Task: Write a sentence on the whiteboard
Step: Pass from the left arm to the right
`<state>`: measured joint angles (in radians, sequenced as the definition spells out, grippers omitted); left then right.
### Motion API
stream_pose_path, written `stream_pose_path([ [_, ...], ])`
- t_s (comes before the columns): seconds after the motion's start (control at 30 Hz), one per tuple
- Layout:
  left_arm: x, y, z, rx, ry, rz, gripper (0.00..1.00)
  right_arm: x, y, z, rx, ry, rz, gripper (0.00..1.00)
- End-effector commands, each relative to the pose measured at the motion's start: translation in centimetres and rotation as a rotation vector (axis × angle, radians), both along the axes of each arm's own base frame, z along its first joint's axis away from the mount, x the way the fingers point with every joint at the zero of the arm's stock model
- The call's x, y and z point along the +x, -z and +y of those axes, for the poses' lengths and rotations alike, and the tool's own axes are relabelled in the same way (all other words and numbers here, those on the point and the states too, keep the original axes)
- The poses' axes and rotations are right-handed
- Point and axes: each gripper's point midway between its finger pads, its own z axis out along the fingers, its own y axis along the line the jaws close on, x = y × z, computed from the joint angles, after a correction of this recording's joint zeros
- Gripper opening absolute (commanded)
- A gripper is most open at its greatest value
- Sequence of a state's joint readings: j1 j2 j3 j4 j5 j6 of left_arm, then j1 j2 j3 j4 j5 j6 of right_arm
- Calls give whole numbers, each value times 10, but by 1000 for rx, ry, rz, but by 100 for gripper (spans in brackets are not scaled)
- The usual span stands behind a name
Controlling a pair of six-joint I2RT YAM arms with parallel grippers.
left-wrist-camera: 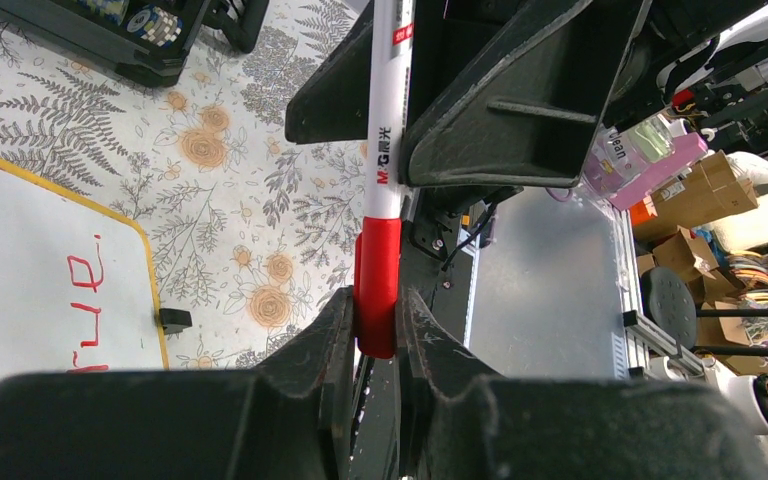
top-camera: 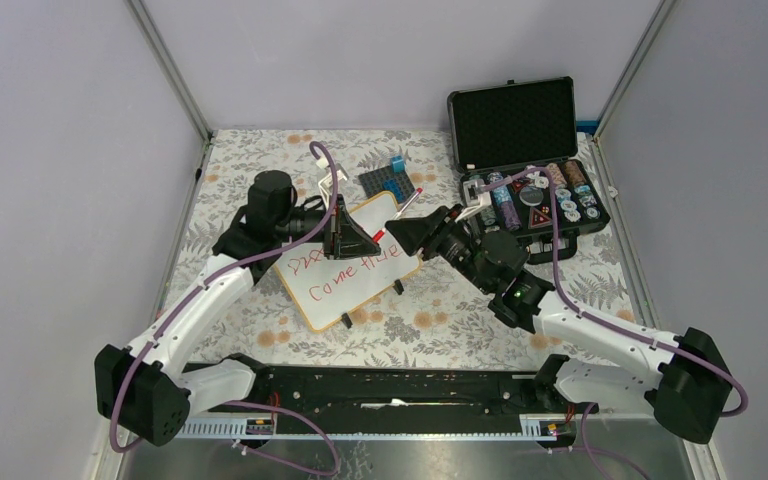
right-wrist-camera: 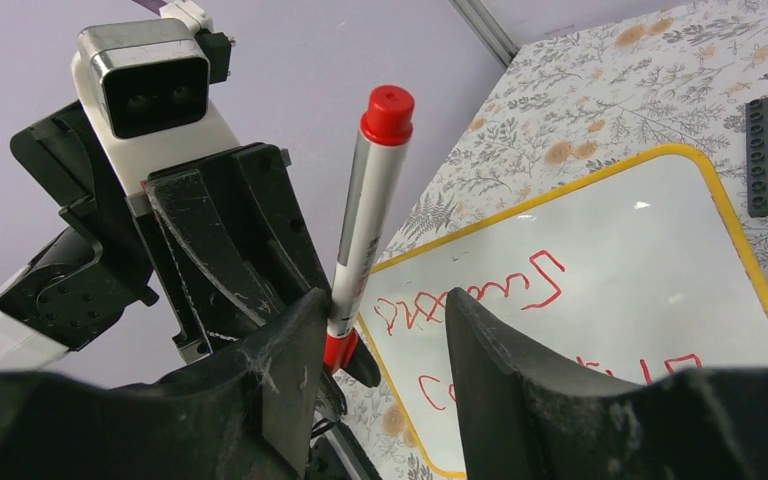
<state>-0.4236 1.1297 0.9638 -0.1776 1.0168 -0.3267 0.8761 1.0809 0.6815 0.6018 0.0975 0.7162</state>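
Locating the whiteboard (top-camera: pixel 335 305): stood tilted mid-table on the floral cloth (top-camera: pixel 460 320), between the arms.
Sentence (top-camera: pixel 350 270): two red lines, "Dreams" above, "Come true" below.
Red marker (left-wrist-camera: pixel 385 150): off the board, bridging both grippers.
Left gripper (left-wrist-camera: pixel 375 320): clamped on the marker's red cap end.
Right gripper (right-wrist-camera: pixel 385 310): jaws apart round the white barrel, one finger touching.
Step judged: writing apparently done; capping or handover.
Next move: right jaws must close squarely before any pull.

The left arm (top-camera: pixel 200 305) and right arm (top-camera: pixel 605 335) are clad in white shells with black joints. Purple cables (top-camera: pixel 336 180) are routed along both. The left gripper (left-wrist-camera: pixel 375 305) and right gripper (right-wrist-camera: pixel 385 310) are moulded in scuffed black.
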Motion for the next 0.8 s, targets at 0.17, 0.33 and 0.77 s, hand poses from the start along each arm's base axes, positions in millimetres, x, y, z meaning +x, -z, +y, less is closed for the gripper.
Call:
stream_pose_path([
  [0.17,-6,-11,-2,-40,46,-52,0,3,-37,4,81,22,-65,37],
  [0.33,-8,-9,-3,-38,53,-55,0,4,-36,6,74,20,-63,24],
  [0.77,1,-8,1,14,6,-83,71,16,-32,-20,-44,158,-49,0],
])
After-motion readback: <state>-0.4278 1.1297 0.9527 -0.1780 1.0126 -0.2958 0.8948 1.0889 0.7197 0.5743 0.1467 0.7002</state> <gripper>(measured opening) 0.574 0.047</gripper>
